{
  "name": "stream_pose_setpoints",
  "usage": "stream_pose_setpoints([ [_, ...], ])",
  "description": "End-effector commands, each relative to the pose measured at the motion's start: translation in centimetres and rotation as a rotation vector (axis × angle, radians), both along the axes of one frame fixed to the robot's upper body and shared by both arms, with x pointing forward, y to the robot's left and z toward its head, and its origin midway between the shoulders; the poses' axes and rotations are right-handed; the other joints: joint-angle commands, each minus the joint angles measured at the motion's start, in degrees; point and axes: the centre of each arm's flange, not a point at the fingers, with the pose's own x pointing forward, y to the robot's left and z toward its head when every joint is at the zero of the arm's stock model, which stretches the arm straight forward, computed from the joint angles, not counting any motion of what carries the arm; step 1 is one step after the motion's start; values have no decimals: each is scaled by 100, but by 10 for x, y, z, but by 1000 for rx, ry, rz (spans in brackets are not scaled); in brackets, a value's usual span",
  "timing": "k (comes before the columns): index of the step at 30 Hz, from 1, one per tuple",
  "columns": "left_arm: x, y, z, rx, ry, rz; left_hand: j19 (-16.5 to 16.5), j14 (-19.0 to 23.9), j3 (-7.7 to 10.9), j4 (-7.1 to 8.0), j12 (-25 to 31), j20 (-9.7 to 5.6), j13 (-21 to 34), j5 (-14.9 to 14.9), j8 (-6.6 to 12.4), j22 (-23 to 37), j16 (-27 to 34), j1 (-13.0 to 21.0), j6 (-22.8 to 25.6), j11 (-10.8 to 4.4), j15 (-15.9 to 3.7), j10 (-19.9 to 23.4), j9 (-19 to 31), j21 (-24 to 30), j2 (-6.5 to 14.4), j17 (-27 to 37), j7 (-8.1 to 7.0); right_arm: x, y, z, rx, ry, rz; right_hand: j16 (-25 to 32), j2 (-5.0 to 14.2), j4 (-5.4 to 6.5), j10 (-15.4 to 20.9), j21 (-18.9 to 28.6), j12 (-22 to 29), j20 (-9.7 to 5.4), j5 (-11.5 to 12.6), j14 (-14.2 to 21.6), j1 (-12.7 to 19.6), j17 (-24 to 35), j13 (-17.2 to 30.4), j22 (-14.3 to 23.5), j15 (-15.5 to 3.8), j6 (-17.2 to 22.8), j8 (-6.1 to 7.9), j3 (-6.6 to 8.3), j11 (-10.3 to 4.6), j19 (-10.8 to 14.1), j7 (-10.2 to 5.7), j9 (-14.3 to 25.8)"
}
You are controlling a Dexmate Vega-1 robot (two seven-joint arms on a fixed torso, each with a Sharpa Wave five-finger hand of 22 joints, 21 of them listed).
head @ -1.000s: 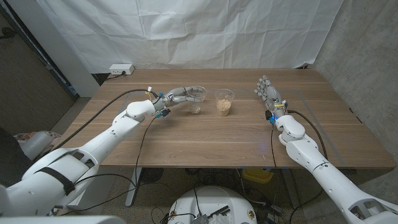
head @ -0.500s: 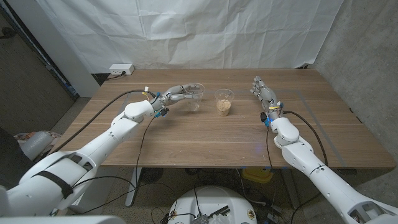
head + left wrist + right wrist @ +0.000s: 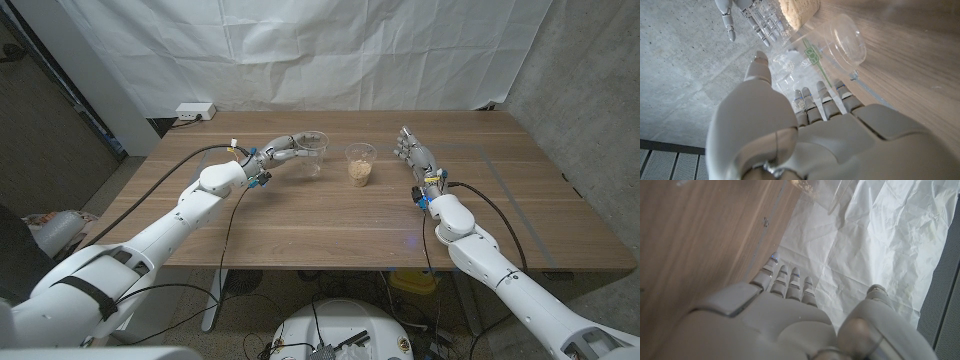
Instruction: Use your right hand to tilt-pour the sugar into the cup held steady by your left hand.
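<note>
A white sheet hangs behind the wooden table. The left hand grasps the empty clear cup and holds it upright, mouth up. The right hand is released, fingers apart, near the sugar cup but not touching it. The sugar cup stands upright at mid-table, long axis vertical, mouth up. Step in hand, as judged: reaching for the sugar cup. The next move calls for closing the right hand around its wall without tipping it.
</note>
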Motion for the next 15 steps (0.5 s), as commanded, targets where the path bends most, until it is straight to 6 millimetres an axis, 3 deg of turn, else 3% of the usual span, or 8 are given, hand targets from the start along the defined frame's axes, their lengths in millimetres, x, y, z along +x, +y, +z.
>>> stream_pose_setpoints([
  [1, 0, 1, 2, -11, -6, 1, 10, -28, 27, 13, -14, -82, 23, -44, 45, 22, 57, -12, 33, 26, -158, 62, 30, 44, 98, 24, 20, -3, 22, -20, -117, 31, -5, -35, -149, -98, -188, -21, -38, -107, 87, -108, 105, 12, 35, 13, 8, -233, -23, -53, 14, -22, 58, 30],
  [5, 1, 1, 3, -9, -7, -3, 9, -28, 38, 9, -13, -86, 33, -61, 57, 24, 57, -6, 51, 32, -174, 81, 37, 46, 117, 25, 14, -4, 26, -20, -183, 59, 0, -52, -387, -274, -464, -32, -42, -144, 210, -272, 322, 17, 51, 8, -3, -656, -13, -157, 5, -86, 149, 49],
  [10, 3, 2, 3, -19, -4, -6, 10, -27, 60, 7, -24, -90, 47, -84, 63, 27, 57, 1, 50, 35, -173, 79, 46, 52, 155, 28, 28, -3, 32, -21, -207, 75, 2, -92, -516, -370, -885, -66, -70, -106, 307, -572, 475, 24, 66, 7, 5, -1034, -17, -269, -41, -250, 231, 71],
  [15, 3, 4, 4, -15, -8, 2, 16, -20, 69, 2, -25, -105, 58, -104, 81, 29, 53, 1, 82, 18, -178, 98, 54, 58, 160, 25, 23, -2, 37, -19, -279, 102, -3, -80, -605, -438, -1195, -53, -53, 312, 393, -768, 598, 40, 87, 10, -41, -1331, -3, -412, -116, -304, 177, 92],
])
